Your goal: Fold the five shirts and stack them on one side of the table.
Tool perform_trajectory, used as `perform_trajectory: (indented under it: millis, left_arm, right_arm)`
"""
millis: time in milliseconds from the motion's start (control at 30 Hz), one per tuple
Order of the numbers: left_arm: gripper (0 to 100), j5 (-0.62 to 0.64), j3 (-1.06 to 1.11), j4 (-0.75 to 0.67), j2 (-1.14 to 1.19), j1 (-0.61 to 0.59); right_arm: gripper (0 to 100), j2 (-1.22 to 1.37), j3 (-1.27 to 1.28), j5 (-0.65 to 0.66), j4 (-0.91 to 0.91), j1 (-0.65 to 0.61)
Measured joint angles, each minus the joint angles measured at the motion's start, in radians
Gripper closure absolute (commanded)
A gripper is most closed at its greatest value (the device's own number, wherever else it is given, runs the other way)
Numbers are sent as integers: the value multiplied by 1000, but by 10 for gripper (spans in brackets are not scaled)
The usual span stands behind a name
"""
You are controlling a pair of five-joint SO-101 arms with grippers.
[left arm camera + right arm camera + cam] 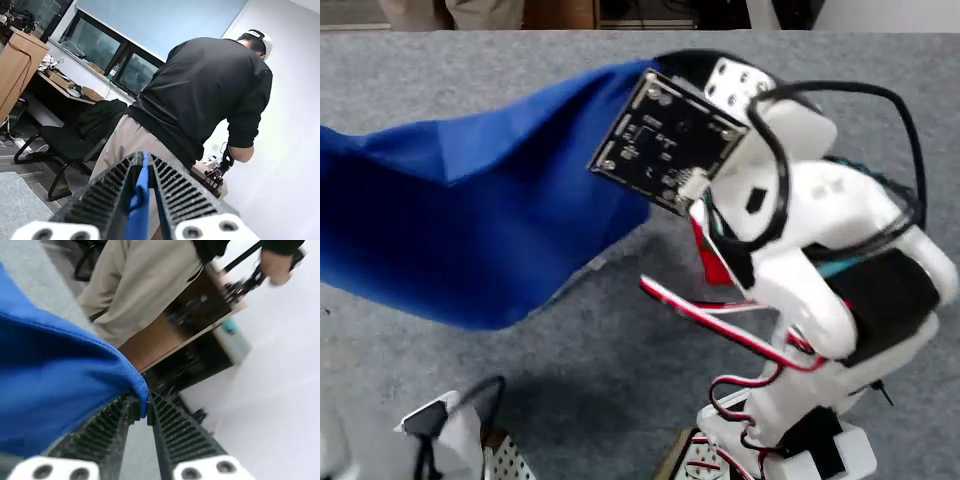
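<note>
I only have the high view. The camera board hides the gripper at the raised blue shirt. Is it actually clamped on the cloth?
Observer: Yes. In the right wrist view, the right gripper is shut on the edge of the blue shirt, with the hem pinched between its fingers.
Operator: And the left one?
Observer: In the left wrist view, the left gripper is also shut, with a thin fold of blue fabric running up between its fingers.

Grey felt desk [570,390]. Behind: dark windows [95,47], black office chair [65,142], wooden cabinet [17,70], white wall [295,165].
</note>
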Motion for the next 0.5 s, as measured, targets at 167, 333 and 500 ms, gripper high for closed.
perform_trajectory:
  millis: [167,333,500]
  left_arm:
    - [982,0,-381,127,222,0]
    - [982,0,-453,138,307,28]
    - [982,-48,-382,138,330,98]
  right_arm:
    - [997,-3,14,-57,95,69]
    - [997,2,180,-83,106,92]
    - [997,2,362,-133,41,97]
